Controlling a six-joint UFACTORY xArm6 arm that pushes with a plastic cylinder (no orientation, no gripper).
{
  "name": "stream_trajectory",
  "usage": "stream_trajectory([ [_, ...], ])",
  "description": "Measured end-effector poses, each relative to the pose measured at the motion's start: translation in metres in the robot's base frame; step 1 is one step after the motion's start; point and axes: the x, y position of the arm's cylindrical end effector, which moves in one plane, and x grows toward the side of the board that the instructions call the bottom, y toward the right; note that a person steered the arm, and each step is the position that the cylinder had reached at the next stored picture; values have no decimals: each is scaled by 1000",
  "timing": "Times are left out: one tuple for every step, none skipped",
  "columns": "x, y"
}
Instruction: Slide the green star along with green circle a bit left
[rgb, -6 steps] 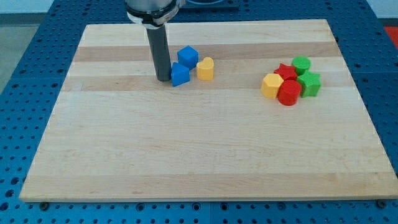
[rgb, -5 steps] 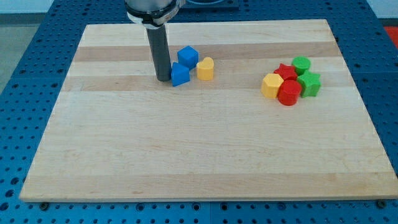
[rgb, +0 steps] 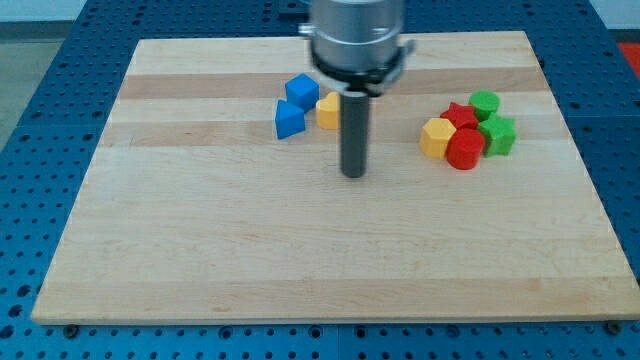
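1. The rod is no longer touching the lower blue block (rgb: 289, 120); a moment earlier it was standing against that block's left side, and now it is sitting further to the view's right and lower, on bare wood.
2. The blocks are showing no visible shift since then; both clusters are sitting where they were.
3. The tip (rgb: 353, 174) is resting on the table (rgb: 300, 250) between the two clusters, below the yellow block (rgb: 327, 110) and well apart from the right cluster. The rod's upper part is covering that yellow block's right edge.
4. No pincer is showing: the arm is ending in a plain rod, so it is gripping nothing and touching no block.
5. The green star (rgb: 498, 134) is sitting at the right edge of the right cluster, just below the green circle (rgb: 484, 102), the two looking in contact.
6. Count: two blue blocks, the upper blue cube (rgb: 301, 90) and the lower one; two yellow, the second being a yellow hexagon (rgb: 436, 137); two red, a red star (rgb: 459, 115) and a red cylinder (rgb: 464, 149); two green.
7. Eight blocks total, one rod.
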Motion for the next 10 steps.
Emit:
stream_trajectory([
  [6, 50],
  [30, 100],
  [32, 143],
  [16, 153],
  [-1, 163],
  [-11, 174],
  [-25, 182],
  [-45, 184],
  [-66, 184],
  [-88, 184],
])
